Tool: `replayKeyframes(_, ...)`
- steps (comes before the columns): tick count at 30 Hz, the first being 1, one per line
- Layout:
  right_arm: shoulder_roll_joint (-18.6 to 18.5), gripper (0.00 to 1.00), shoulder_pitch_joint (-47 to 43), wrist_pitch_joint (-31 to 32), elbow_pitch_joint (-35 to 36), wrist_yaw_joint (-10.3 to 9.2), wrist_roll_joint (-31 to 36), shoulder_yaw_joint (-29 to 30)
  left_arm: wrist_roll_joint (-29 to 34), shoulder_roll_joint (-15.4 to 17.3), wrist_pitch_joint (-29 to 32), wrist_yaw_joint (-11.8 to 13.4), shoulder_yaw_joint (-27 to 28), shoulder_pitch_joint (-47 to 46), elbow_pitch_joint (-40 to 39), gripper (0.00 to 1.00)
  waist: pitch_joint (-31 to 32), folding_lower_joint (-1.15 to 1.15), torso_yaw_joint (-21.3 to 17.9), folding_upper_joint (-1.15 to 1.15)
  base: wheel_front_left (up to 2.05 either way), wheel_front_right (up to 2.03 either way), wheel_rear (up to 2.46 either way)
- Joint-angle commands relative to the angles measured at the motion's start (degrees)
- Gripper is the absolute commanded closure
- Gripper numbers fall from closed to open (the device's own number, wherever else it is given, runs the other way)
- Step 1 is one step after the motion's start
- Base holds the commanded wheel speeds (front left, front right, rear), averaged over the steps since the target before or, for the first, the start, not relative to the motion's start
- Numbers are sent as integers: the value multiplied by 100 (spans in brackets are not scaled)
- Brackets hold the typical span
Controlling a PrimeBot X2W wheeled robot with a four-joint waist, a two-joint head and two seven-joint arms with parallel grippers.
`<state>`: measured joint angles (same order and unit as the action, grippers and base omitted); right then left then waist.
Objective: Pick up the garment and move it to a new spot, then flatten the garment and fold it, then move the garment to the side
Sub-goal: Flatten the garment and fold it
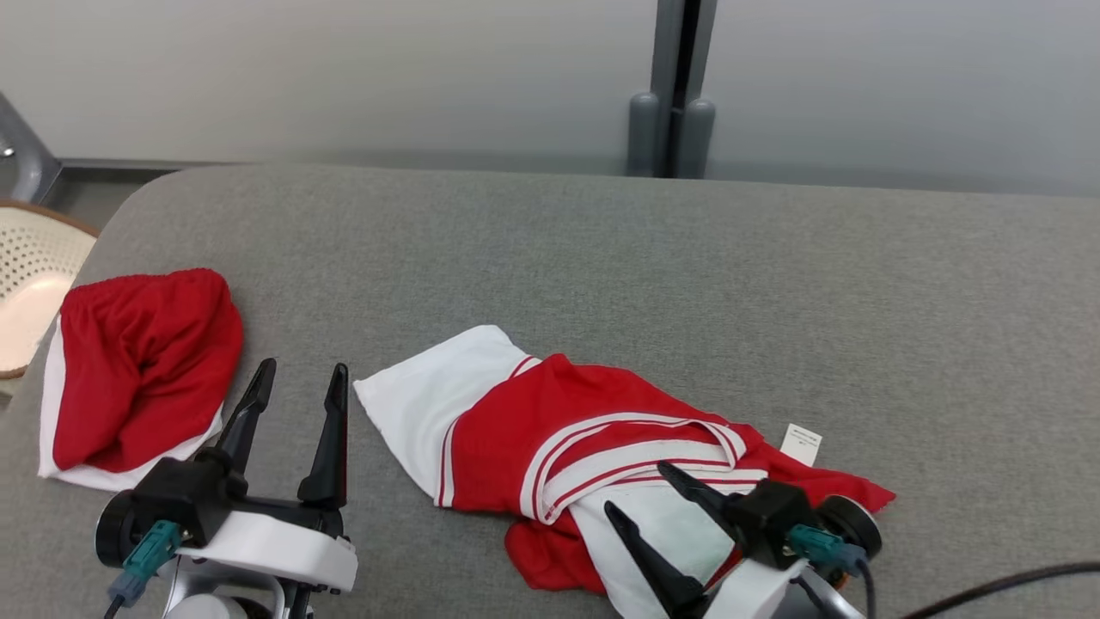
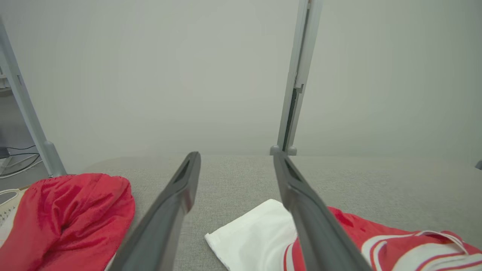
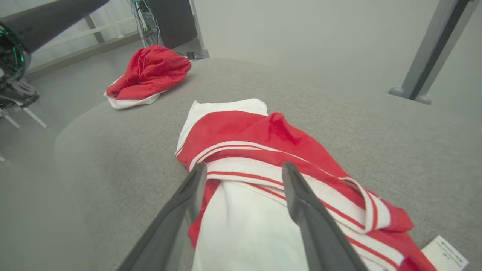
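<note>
Left tool (image 1: 303, 368): black fingers (image 1: 331, 438), white cuff (image 1: 275, 546)

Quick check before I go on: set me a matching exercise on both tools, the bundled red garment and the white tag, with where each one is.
1 left tool
2 right tool
3 bundled red garment
4 white tag

A by the striped garment's right end
B open above the striped garment
C open above bare grey surface
D near the surface's left edge

Pairs: 1-C, 2-B, 3-D, 4-A

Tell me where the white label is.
Head view, right side: the label sits on the grey padding at the right edge of the striped garment, near the right hand.
</note>
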<state>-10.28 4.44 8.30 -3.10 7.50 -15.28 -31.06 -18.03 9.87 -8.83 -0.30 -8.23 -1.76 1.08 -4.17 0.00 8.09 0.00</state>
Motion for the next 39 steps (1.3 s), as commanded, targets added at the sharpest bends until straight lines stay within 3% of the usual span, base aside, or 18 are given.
replayKeyframes(1,-89,0,282,-14,-205,-2,-133,-303,22,-14,-68,-32,-24,-173,69,0,-267,0,292,0,0,0,0)
replayKeyframes(6,-168,0,933,-90,-842,-2,-410,-1040,34,-71,-188,-73,-103,-459,231,0,-479,0,554,0,0,0,0)
replayKeyframes(13,3,0,1651,-240,-1647,-2,-755,-1664,65,-135,-339,-103,-188,-682,423,0,-673,0,656,0,0,0,0)
replayKeyframes(14,55,13,1741,-273,-1757,-2,-778,-1724,68,-145,-352,-96,-195,-710,439,0,-692,0,654,0,0,0,0)
replayKeyframes(15,98,55,1826,-294,-1866,-1,-808,-1811,70,-156,-374,-96,-208,-735,455,0,-708,0,650,0,0,0,0)
replayKeyframes(16,148,68,1910,-351,-1951,-1,-867,-1882,74,-161,-385,-97,-215,-748,474,0,-725,0,640,0,0,0,0)
replayKeyframes(17,164,100,2000,-384,-2044,-2,-885,-1940,79,-165,-399,-101,-224,-755,492,0,-743,0,622,0,0,0,0)
replayKeyframes(21,233,100,2238,-735,-2231,-3,-966,-1943,92,-166,-443,-96,-243,-800,558,0,-750,0,534,0,0,0,0)
replayKeyframes(26,169,100,2279,-1139,-2130,-3,-1046,-1482,104,-134,-475,-69,-250,-807,562,0,-723,0,392,0,0,0,0)
replayKeyframes(32,-100,100,1976,-1403,-1766,-3,-906,-245,92,-86,-478,-3,-228,-790,510,0,-682,0,154,0,0,0,0)
replayKeyframes(39,-238,100,1415,-1239,-1474,-3,-669,1575,68,-52,-458,47,-224,-771,445,0,-688,0,-92,0,0,0,0)
